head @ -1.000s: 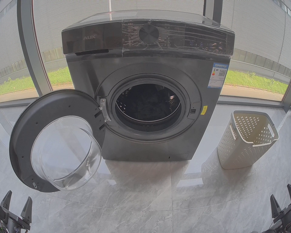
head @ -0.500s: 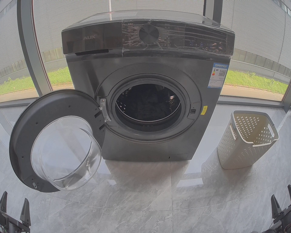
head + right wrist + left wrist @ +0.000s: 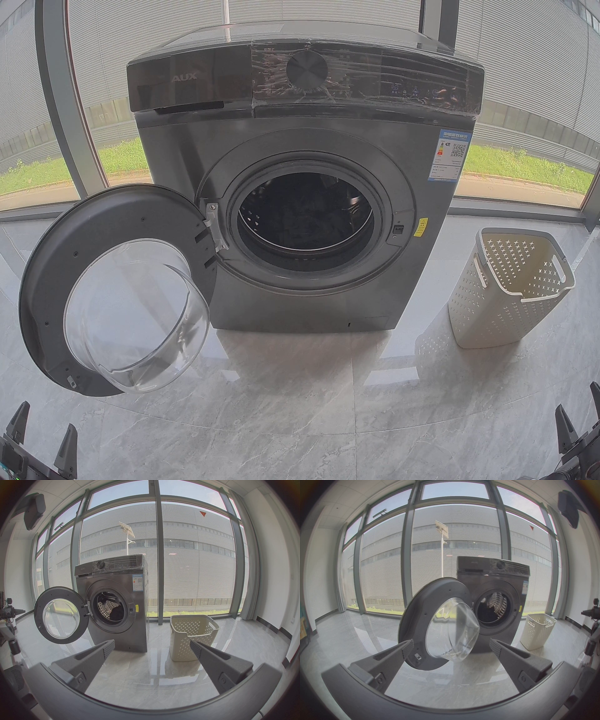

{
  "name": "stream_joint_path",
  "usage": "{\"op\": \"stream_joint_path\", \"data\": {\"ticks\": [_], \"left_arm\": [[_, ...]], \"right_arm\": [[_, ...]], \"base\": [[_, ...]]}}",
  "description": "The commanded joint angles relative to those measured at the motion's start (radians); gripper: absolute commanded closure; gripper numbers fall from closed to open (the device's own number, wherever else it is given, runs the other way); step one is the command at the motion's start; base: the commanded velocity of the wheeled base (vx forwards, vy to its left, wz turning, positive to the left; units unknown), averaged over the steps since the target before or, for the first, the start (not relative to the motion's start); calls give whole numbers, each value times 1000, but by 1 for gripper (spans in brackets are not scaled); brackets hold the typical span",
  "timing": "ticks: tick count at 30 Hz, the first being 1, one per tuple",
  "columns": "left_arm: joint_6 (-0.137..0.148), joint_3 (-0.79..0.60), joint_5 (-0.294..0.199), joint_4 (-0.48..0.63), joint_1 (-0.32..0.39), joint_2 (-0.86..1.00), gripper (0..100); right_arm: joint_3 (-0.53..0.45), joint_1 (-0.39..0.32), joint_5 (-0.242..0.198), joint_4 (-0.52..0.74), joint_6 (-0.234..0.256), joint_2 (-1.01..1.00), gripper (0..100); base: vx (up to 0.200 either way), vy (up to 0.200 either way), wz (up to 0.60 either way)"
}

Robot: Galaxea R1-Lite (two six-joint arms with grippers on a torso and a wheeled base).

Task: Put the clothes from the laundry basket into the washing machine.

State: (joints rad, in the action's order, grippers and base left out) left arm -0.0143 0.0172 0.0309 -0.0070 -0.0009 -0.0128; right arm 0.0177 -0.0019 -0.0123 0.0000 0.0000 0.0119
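Note:
The grey washing machine [image 3: 300, 187] stands in front of me with its round door [image 3: 115, 287] swung wide to the left. The drum [image 3: 306, 215] is dark inside, and I cannot tell what lies in it. A white perforated laundry basket [image 3: 509, 287] stands on the floor right of the machine; its inner walls show bare. My left gripper [image 3: 45, 422] hangs low at the near left, open, nothing between its fingers [image 3: 390, 658]. Low at the near right is my right gripper [image 3: 578, 403], also open and holding nothing [image 3: 152, 644].
A glossy grey tiled floor [image 3: 300, 400] stretches between me and the machine. The open door's glass bowl [image 3: 451, 630] juts out on the left side. Tall windows [image 3: 193, 558] close off the room behind the machine and the basket [image 3: 192, 636].
My left gripper has sunk lower and shifted slightly to the right. The right gripper has dropped a touch. Machine, door and basket have not moved.

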Motion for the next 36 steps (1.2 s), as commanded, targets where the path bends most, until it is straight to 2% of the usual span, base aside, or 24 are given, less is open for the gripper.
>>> {"op": "stream_joint_path", "data": {"ticks": [1, 5, 11, 26, 36], "left_arm": [[13, -16, -17, 7, 1, 13, 0], [5, -16, -17, 7, -1, 13, 0], [0, -16, -16, 5, -1, 13, 0], [2, -16, -16, 7, -1, 13, 0], [0, -16, -16, 7, -1, 13, 0]], "right_arm": [[-18, 0, -1, 0, 0, -12, 0], [-18, 0, -1, 0, -2, -12, 0], [-18, 0, -1, 0, 0, -12, 0], [-18, 0, -1, 0, 0, -12, 0], [-18, 0, -1, 0, 0, -12, 0]], "base": [[0, 0, 0], [0, 0, 0], [-200, 0, 0], [-40, 0, 0], [0, 200, 0]]}}
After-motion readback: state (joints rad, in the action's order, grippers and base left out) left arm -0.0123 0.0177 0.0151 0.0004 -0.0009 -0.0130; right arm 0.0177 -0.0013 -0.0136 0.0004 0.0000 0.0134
